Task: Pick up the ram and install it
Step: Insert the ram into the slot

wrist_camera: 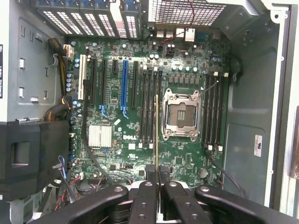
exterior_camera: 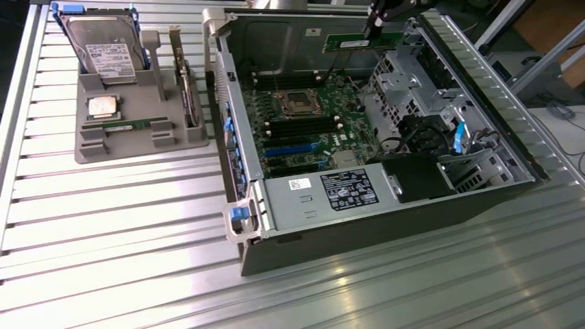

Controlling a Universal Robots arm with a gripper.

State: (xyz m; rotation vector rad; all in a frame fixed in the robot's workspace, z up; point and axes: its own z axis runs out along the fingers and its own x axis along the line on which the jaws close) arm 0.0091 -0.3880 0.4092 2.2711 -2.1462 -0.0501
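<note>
The ram [exterior_camera: 359, 43], a narrow green stick, hangs level above the far end of the open computer case [exterior_camera: 240, 147], and my gripper [exterior_camera: 374, 35] is shut on it from above. In the wrist view the ram [wrist_camera: 155, 122] shows edge-on as a thin gold line between my black fingers [wrist_camera: 150, 173]. It sits over the black memory slots [wrist_camera: 152, 109] beside the processor socket [wrist_camera: 181, 114], apart from the motherboard [wrist_camera: 117, 154] below. In the exterior view those memory slots [exterior_camera: 294, 128] lie just in front of the processor socket [exterior_camera: 299, 103].
A grey holder [exterior_camera: 92, 147] at the exterior view's left carries a hard drive [exterior_camera: 103, 41], a silver processor chip [exterior_camera: 101, 106], a green stick [exterior_camera: 128, 125] and an upright card [exterior_camera: 188, 92]. Inside the case are a power supply [exterior_camera: 331, 192], drive cages [exterior_camera: 407, 82] and cables [wrist_camera: 65, 112].
</note>
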